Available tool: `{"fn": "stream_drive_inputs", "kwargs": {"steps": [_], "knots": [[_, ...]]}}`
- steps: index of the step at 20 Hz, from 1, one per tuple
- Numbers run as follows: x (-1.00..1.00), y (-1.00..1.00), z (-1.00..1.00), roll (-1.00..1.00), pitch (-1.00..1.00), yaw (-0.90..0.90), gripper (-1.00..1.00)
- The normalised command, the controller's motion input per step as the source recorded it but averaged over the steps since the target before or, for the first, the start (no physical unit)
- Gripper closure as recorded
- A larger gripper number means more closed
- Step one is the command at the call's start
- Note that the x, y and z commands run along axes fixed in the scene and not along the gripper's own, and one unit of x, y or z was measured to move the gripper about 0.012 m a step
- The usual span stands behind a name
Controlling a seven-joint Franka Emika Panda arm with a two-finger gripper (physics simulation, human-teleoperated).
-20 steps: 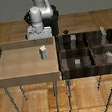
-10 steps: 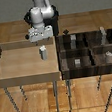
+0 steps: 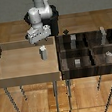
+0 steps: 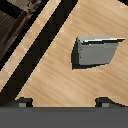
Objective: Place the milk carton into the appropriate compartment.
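Lowering since a moment ago, tool hovering with fingers apart above milk carton, carton standing upright on light wooden surface beside dark compartment bin, wood-plank floor stretching behind

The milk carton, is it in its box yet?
Not yet. The milk carton stands upright in the light bin, not in any dark compartment. Nothing looks done. In hand: the end effector hangs just above the carton, fingers apart, holding nothing. Left to do: grip it, lift it, carry it across and put it in the right compartment.
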Motion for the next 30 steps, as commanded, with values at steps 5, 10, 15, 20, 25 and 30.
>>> {"fn": "stream_drive_inputs", "kwargs": {"steps": [5,10,15,20,25,30], "knots": [[0.40,0.00,0.00,0.00,0.00,0.00,-1.00],[0.00,0.20,0.00,0.00,0.00,0.00,-1.00],[0.60,0.00,0.00,0.00,0.00,0.00,-1.00],[0.20,0.20,0.00,0.00,0.00,0.00,-1.00],[0.00,0.00,0.00,0.00,0.00,0.00,-1.00],[0.20,0.00,0.00,0.00,0.00,0.00,-1.00]]}}
